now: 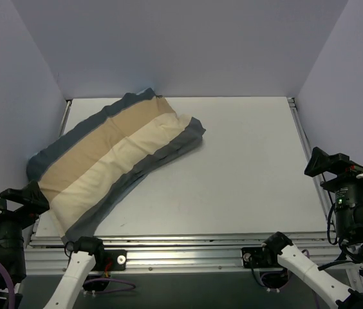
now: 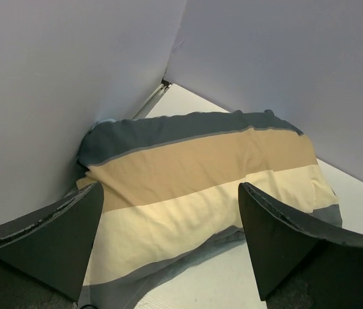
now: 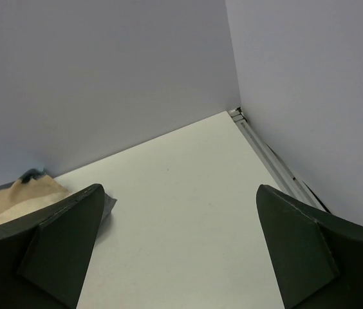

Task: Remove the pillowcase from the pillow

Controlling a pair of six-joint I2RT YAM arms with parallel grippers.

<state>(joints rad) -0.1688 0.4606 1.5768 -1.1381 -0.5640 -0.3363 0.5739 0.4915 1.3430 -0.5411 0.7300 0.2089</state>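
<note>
Spread left gripper [image 2: 170,193] fingers frame the pillowcase [image 1: 114,158], pillow hidden inside.

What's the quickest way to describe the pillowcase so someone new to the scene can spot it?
Start at the white table and look to its left half, beside the left wall. The pillowcase lies there diagonally, from the near left corner toward the middle of the far edge, puffed as if filled. Its wide tan and cream bands framed by blue-grey are the only stripes in view.
</note>
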